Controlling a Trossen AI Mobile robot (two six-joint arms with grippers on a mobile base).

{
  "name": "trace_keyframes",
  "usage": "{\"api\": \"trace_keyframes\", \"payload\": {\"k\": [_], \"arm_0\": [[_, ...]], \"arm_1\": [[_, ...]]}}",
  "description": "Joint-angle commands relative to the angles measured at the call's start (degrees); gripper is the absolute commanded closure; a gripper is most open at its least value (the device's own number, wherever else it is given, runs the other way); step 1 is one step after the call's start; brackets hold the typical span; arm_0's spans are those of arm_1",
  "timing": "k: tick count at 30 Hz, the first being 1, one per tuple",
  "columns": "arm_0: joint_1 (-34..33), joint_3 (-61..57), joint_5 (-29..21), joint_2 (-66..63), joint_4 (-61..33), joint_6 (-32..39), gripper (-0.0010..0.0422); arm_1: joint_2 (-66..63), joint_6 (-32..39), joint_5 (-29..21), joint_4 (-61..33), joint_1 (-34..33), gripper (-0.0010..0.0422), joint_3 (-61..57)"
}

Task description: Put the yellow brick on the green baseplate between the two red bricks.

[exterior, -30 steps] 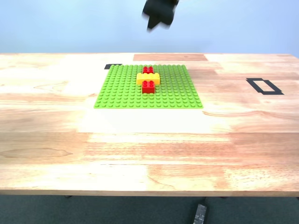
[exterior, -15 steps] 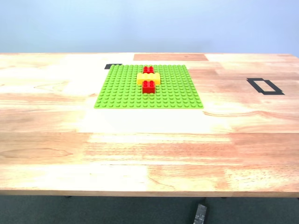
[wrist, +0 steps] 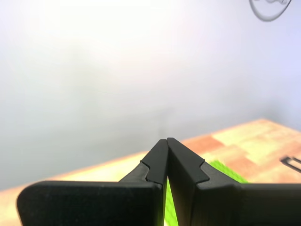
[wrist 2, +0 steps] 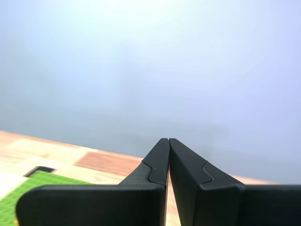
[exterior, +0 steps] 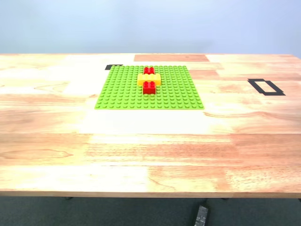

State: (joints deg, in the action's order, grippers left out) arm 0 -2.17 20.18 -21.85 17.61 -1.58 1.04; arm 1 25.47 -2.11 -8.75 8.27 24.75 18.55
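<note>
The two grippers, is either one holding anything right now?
Nothing. My first gripper and my second gripper are both shut on air; the yellow brick sits on the green baseplate.

The green baseplate [exterior: 149,88] is bright lime, covered in a regular grid of studs. The yellow brick [exterior: 149,79] sits between the two red bricks [exterior: 149,87]. The bench [exterior: 150,150] is pale wood in patchy tan and pinkish planks, marked with a black tape rectangle [exterior: 265,87]. My first pincer [wrist: 167,162] is matte black.

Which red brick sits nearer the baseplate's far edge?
The red brick behind the yellow brick, toward the green baseplate's far edge. The other red brick sits in front, nearer the camera.
</note>
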Motion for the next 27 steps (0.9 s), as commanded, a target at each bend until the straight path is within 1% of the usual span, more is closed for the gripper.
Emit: {"api": "trace_keyframes", "payload": {"k": [1, 5, 7, 11, 14, 18, 27], "arm_0": [[0.00, -4.87, 2.73, -3.28, 4.42, -0.22, 0.0413], [0.02, -9.40, 7.72, -7.19, 6.08, -0.13, 0.0412], [0.02, -11.04, 9.38, -8.90, 6.12, -0.22, 0.0413], [0.02, -13.35, 9.44, -12.22, 4.90, -0.26, 0.0413], [0.02, -13.88, 9.44, -13.40, 4.17, -0.26, 0.0413], [0.02, -15.28, 9.88, -14.21, 4.15, -0.28, 0.0413], [0.02, -19.41, 9.81, -14.38, 4.07, -2.84, 0.0413]], "arm_1": [[-6.16, 0.13, -2.93, 3.04, -0.07, 0.0413, -5.62], [-12.37, -0.87, -6.80, 7.17, -0.09, 0.0413, -11.58], [-14.56, -2.14, -7.41, 8.70, -0.11, 0.0413, -13.97], [-17.92, -2.58, -7.61, 8.41, -0.09, 0.0413, -16.33], [-18.93, -2.51, -9.84, 8.37, -0.31, 0.0413, -17.90], [-19.10, -2.36, -9.57, 3.08, -1.25, 0.0413, -17.99], [-17.40, -2.64, -9.40, 1.75, -1.20, 0.0413, -17.99]]}}
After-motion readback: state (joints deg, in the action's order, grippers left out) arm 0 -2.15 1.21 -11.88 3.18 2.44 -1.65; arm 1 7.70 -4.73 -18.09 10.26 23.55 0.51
